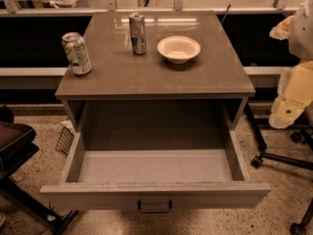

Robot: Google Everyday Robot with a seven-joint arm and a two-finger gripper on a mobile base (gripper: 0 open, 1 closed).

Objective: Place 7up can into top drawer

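While gripper [286,112] hangs at right edge, grip unclear | 7up can [77,53] well apart on tabletop [146,75]

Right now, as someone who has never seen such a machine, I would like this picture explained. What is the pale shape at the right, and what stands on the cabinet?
There is only one picture, from a single camera that looks down on a grey cabinet from its front. The pale cream shape at the right edge is the robot's arm. Its lower end is the gripper, the robot's "hand". It hangs beside the cabinet, touches nothing, and holds neither can.

Three things stand on the cabinet's top: the 7up can near the left edge, a slim silver can towards the back, and a white bowl to the right of it. Below, the top drawer is pulled out, and nothing lies in it.
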